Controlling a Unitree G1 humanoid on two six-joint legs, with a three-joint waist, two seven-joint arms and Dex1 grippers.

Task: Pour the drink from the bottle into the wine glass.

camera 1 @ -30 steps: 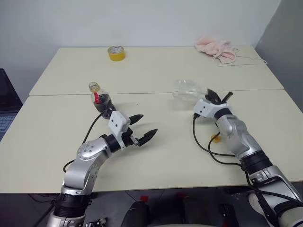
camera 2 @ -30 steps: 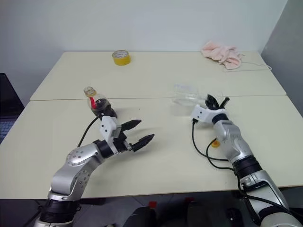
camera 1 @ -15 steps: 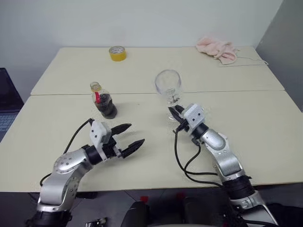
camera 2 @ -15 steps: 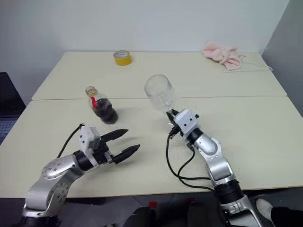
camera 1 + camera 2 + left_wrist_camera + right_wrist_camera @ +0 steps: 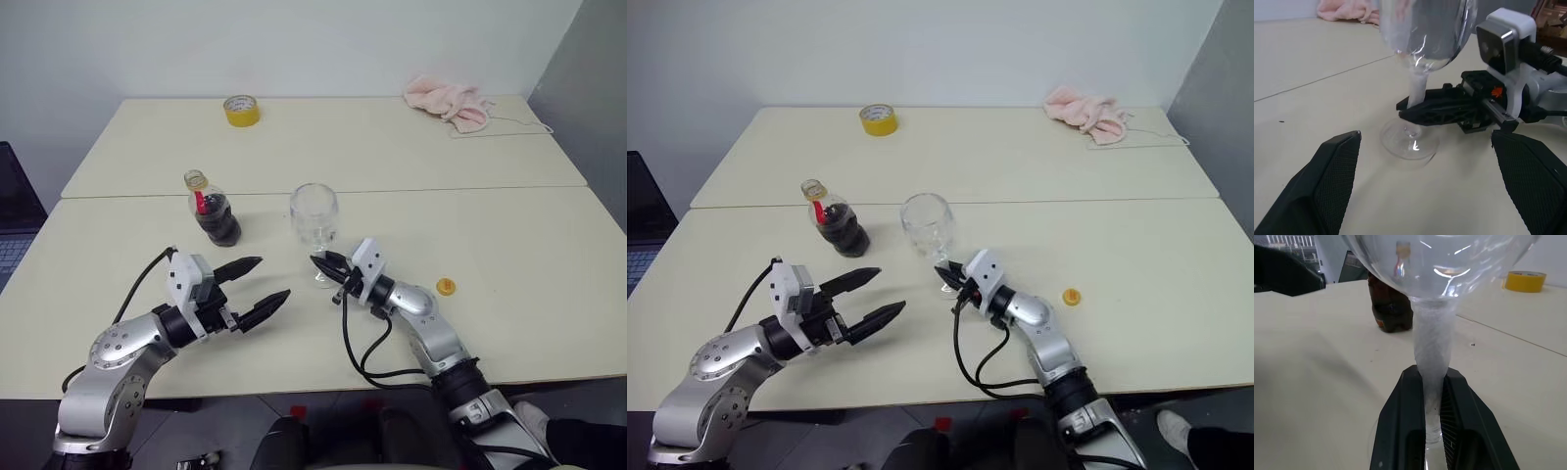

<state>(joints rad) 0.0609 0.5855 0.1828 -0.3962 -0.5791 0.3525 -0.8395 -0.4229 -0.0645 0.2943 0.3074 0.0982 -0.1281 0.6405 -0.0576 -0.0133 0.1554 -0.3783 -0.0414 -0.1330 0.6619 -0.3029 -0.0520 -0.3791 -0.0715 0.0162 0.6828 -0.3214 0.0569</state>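
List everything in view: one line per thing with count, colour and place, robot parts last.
table: two, cream, set edge to edge.
bottle: one, clear with dark drink, cap off, standing left of centre on the near table.
wine glass: one, clear, empty, upright on the near table right of the bottle.
cap: one, yellow, lying on the near table to the right.
tape roll: one, yellow, far table, back left.
cloth: one, pink, crumpled, far table, back right.
left gripper: one, black fingers spread open, near the front edge, below the bottle, holding nothing.
right gripper: one, black fingers shut on the wine glass stem.
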